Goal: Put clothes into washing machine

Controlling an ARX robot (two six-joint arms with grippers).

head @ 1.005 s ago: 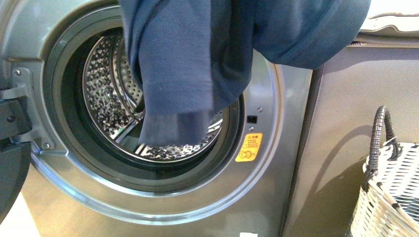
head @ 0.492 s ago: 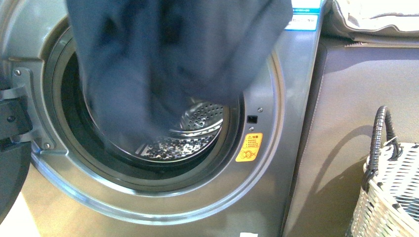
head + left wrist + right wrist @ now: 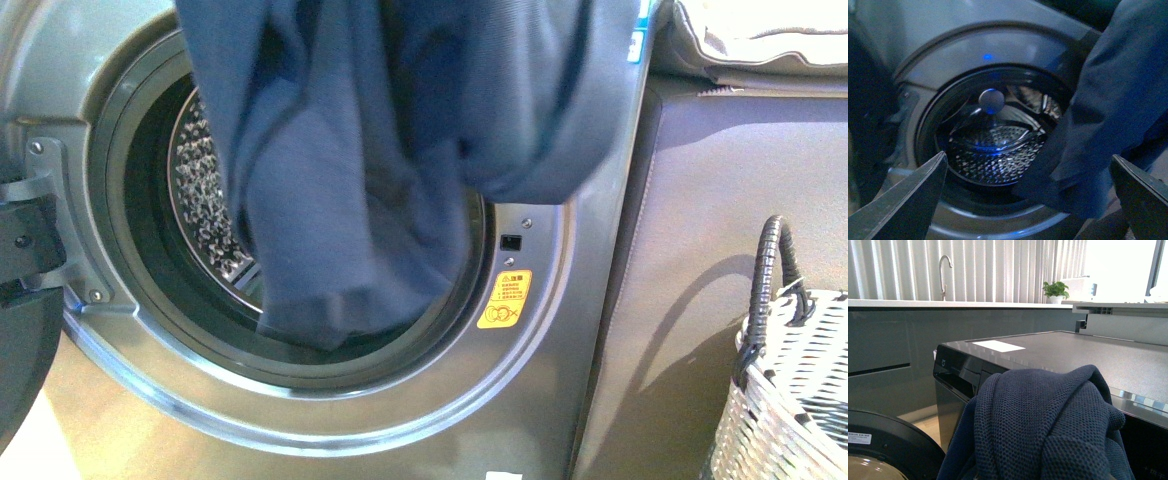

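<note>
- One garment, the clothes [image 3: 380,170], hangs in front of the round doorway of the washing machine [image 3: 560,330]. Its long axis runs from 12 o'clock down to 6 o'clock in the front view.
- The fabric covers the doorway from about 11 o'clock round to 5 o'clock. The steel drum [image 3: 205,200] shows only at 9 o'clock.
- The lower hem lies at the doorway's 6 o'clock, level with the dark door seal. I cannot tell whether it has crossed the lip or hangs just outside it.
- The right end effector is buried under bunched cloth in its wrist view, so I cannot tell how its fingers stand. I judge it to be carrying the garment from above, so the load lies straight below it at 6 o'clock.
- The left end effector [image 3: 1028,156] is spread wide and empty. It faces the doorway, with the garment hanging beside it.
- Deciding relation: the drum lies ahead of the hanging cloth. I judge the coming move to be forward into the doorway, with the right arm nearer.
</note>
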